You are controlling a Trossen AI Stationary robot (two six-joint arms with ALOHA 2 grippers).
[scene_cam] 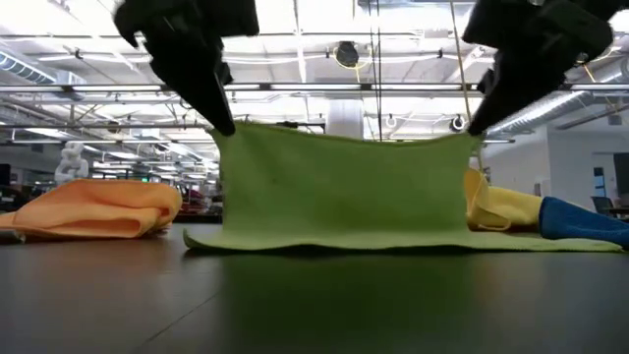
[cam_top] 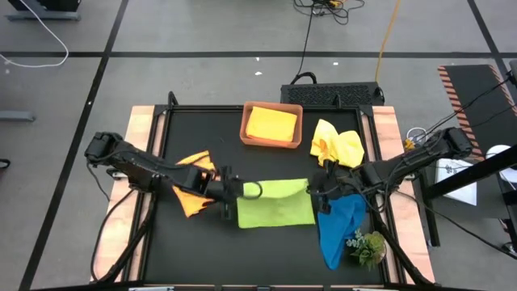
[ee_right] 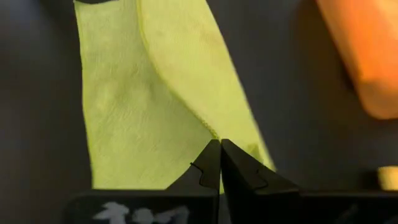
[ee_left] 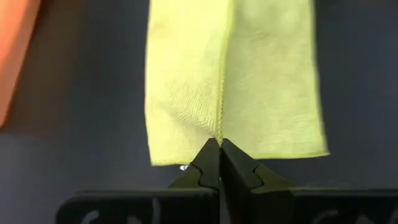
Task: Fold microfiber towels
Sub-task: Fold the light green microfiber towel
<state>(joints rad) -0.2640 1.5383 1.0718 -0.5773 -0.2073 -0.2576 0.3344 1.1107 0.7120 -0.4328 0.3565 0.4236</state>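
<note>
The lime towel point(scene_cam: 344, 192) lies around the middle of the table point(cam_top: 202, 238). Its far edge is lifted off the table and stretched taut, while the near part still rests flat. The left gripper point(ee_left: 219, 163) is clenched on one lifted corner and the right gripper point(ee_right: 220, 163) on the other; both wrist views show the fingers pinched together with cloth between them.

This looks like the first fold of this towel: the raised edge is held up, ready to be carried over onto the opposite edge. The next move calls for both arms to travel together at equal height, keep the cloth taut, lay the edges in line, and only then let go.

The orange towel point(cam_top: 194, 190) lies crumpled toward the left edge, one yellow towel point(cam_top: 338, 144) near the right edge, and the blue towel point(cam_top: 339, 226) at the front right corner. Another yellow towel point(cam_top: 271, 124) sits folded in the tray point(cam_top: 245, 129) at the back edge.
</note>
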